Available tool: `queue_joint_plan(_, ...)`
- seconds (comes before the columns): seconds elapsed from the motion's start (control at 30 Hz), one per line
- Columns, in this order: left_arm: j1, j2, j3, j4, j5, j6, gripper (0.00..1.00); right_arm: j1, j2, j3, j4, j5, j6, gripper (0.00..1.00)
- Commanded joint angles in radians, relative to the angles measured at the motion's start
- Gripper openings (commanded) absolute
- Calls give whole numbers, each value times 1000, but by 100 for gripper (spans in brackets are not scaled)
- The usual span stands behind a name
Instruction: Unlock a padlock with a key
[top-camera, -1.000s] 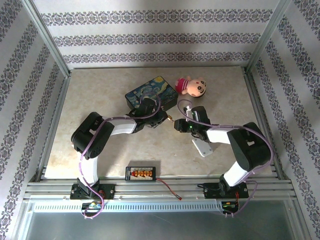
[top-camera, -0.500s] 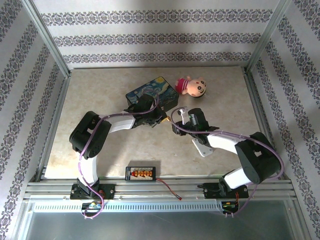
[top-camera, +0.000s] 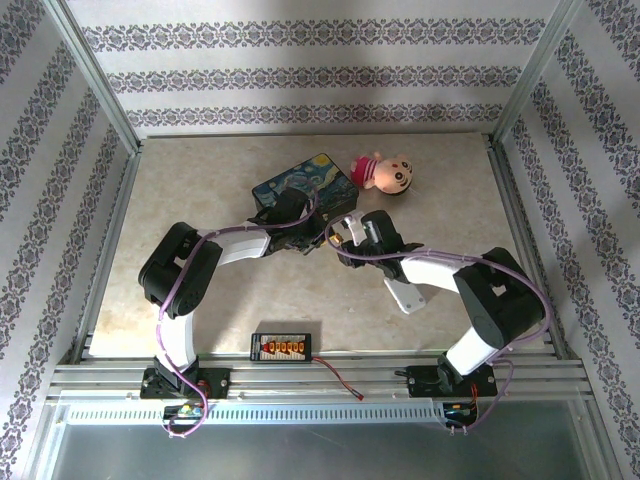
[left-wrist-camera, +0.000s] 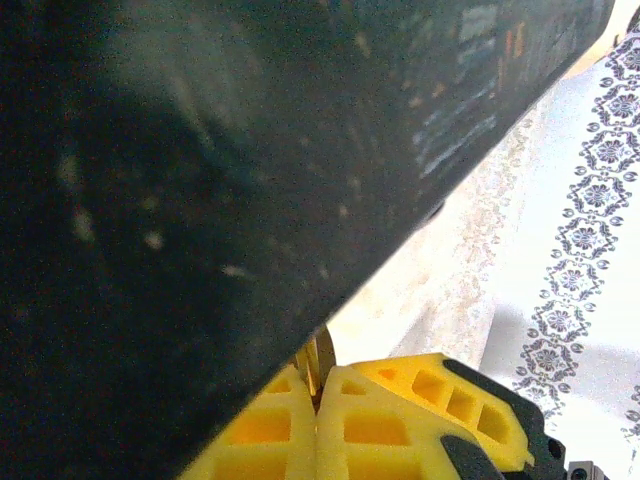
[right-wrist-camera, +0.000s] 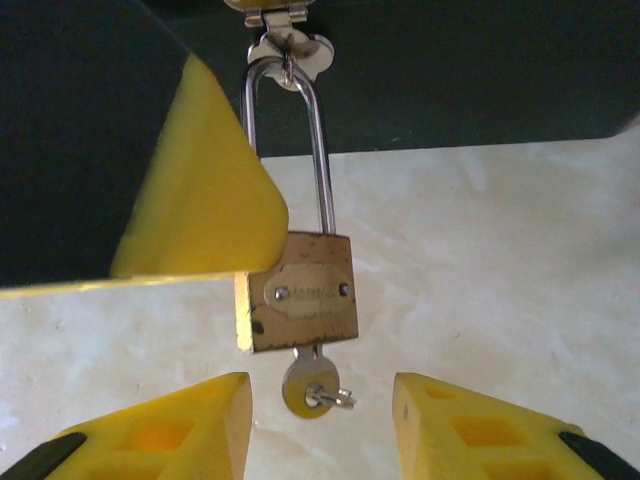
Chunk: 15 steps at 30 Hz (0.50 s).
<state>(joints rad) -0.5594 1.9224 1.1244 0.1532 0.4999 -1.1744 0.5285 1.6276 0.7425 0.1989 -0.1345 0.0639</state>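
In the right wrist view a small brass padlock (right-wrist-camera: 298, 292) hangs by its long silvery shackle (right-wrist-camera: 322, 170) from the hasp of a dark box. The key (right-wrist-camera: 308, 385) sticks out of its underside, with a small ring through the key's head. My right gripper (right-wrist-camera: 320, 415) is open, with one yellow finger on each side of the key head and neither touching it. A yellow finger (right-wrist-camera: 200, 190) of the left gripper presses on the padlock's left edge. In the left wrist view my left gripper (left-wrist-camera: 320, 380) is shut on a thin brass edge. From above, both grippers meet at the box's front (top-camera: 330, 238).
The box has a Starry Night lid (top-camera: 303, 185) and a pink plush doll (top-camera: 385, 172) lies beside it. A white plastic block (top-camera: 405, 296) lies under the right forearm. A connector board (top-camera: 283, 346) with a red-black wire (top-camera: 340, 378) sits near the front rail.
My right gripper has moved left and forward up to the padlock, and its jaws have spread wider. The left arm has shifted slightly and keeps its hold.
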Motion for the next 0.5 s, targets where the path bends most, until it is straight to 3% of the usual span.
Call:
queue_joint_plan(0.0, -10, 40, -38, -184, 141, -64, 0, 8, 24, 40, -9, 19, -37, 41)
queue_joint_plan(0.3, -10, 40, -49, -160, 158, -77, 0, 8, 79, 69, -12, 11, -51, 35)
queue_joint_plan(0.37, -10, 38, -49, -163, 159, -75, 0, 7, 81, 67, -7, 5, -50, 32)
queue_joint_plan(0.47, -10, 40, -50, -166, 163, -71, 0, 4, 78, 64, 8, -12, -47, 17)
